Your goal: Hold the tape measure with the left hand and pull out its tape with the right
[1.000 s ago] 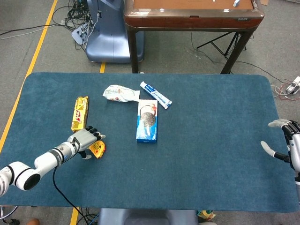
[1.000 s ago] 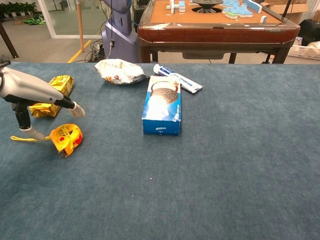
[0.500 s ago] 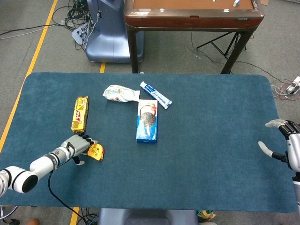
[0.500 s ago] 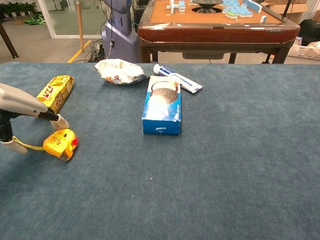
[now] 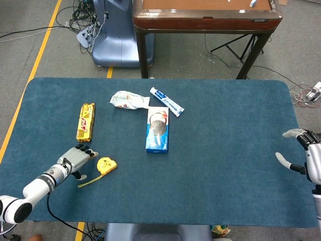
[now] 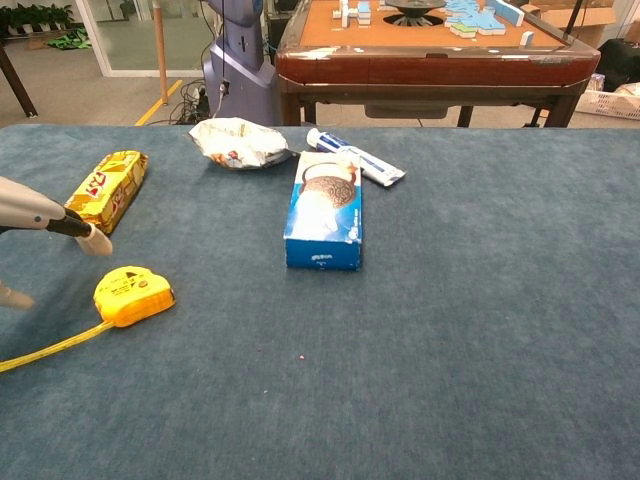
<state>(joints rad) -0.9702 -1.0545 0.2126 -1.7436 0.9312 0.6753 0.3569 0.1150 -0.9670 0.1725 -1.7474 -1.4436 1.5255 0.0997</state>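
Observation:
A yellow tape measure [image 5: 106, 164] [image 6: 133, 296] lies flat on the blue table, with its yellow wrist strap trailing out toward the front left. My left hand [image 5: 75, 156] [image 6: 45, 214] hovers just left of it, fingers spread, holding nothing and not touching it. My right hand [image 5: 303, 153] stays open at the table's far right edge, far from the tape measure; the chest view does not show it.
A yellow snack bar [image 5: 86, 121] lies behind the left hand. A white crumpled bag [image 5: 129, 100], a toothpaste tube [image 5: 166, 101] and a blue cookie box [image 5: 157, 129] sit mid-table. A wooden table [image 5: 205, 15] stands beyond the far edge.
My left hand let go of the tape measure and drew back to the left. The tape measure now lies flat with its wrist strap stretched out. The right hand barely moved.

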